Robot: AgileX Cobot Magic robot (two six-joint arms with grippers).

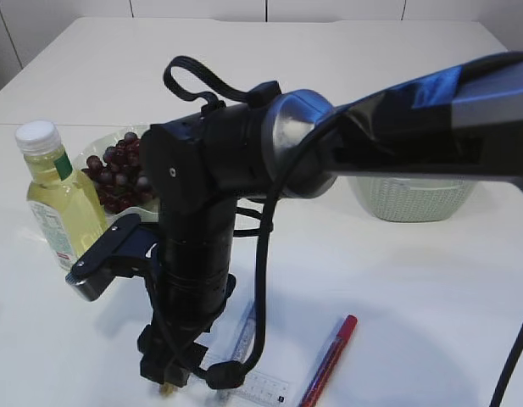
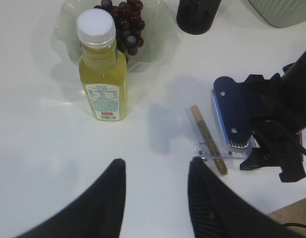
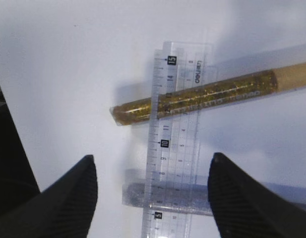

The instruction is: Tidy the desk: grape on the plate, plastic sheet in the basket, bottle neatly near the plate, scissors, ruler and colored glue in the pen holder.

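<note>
**Right arm poised over ruler and glue tubes**

The basket (image 1: pixel 411 202) stands well back on the right of the table (image 1: pixel 397 280) and I see no plastic sheet anywhere. The bottle (image 2: pixel 101 69) of yellow liquid stands upright touching the front rim of the clear plate (image 2: pixel 157 34), where the grapes (image 2: pixel 124 22) already lie; full, it would be heavy and smooth, best taken around the body below the cap. The dark pen holder (image 2: pixel 197 15) stands just beside the plate.

The ruler (image 3: pixel 175 144) lies flat near the front edge — thin, clear, stiff plastic, slippery and hard to get jaws under, so its long edges are the likely place to pinch. Crosswise under it rests a gold glitter glue tube (image 3: pixel 202 99), and a silver glue tube (image 3: pixel 167 196) lies under it too; both are light, round and apt to roll, so a hold at mid-length seems safest. A red pen (image 1: pixel 329 360) lies near them.

The right gripper (image 3: pixel 153 191) hangs wide open above the ruler, holding nothing. The left gripper (image 2: pixel 155 193) hovers with jaws parted, empty, over bare table. No scissors are visible.
</note>
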